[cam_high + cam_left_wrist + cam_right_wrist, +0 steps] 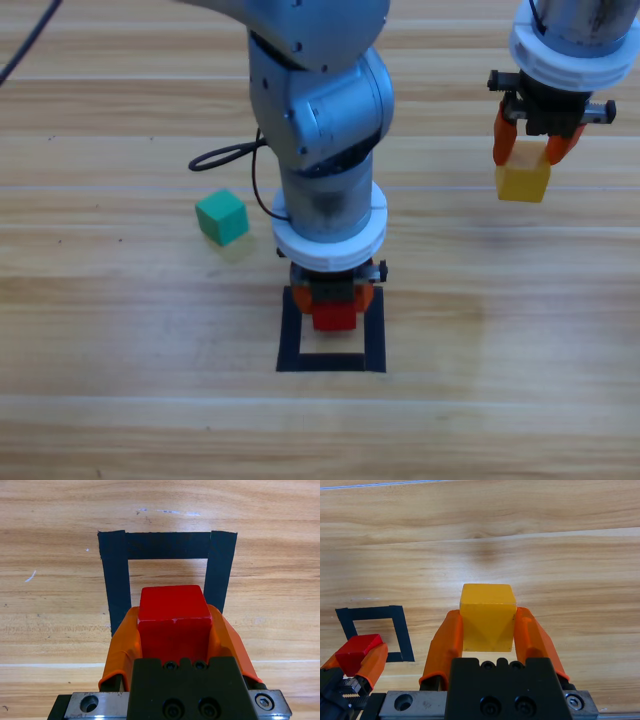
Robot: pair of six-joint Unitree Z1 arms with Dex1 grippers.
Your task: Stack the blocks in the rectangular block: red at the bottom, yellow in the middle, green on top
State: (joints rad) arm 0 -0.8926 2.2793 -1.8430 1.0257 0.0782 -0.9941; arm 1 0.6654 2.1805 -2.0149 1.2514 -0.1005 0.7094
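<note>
At the lower centre of the high view, your left gripper (334, 305) grips the red cube (334, 316) between its jaws, over the upper part of the black tape rectangle (290, 335). Up in the top right, your right gripper (530, 150) has its jaws clamped on the yellow cube (523, 181), held clear of the table (500, 400). Left of centre, the green cube (221, 216) sits alone on the wood.
</note>
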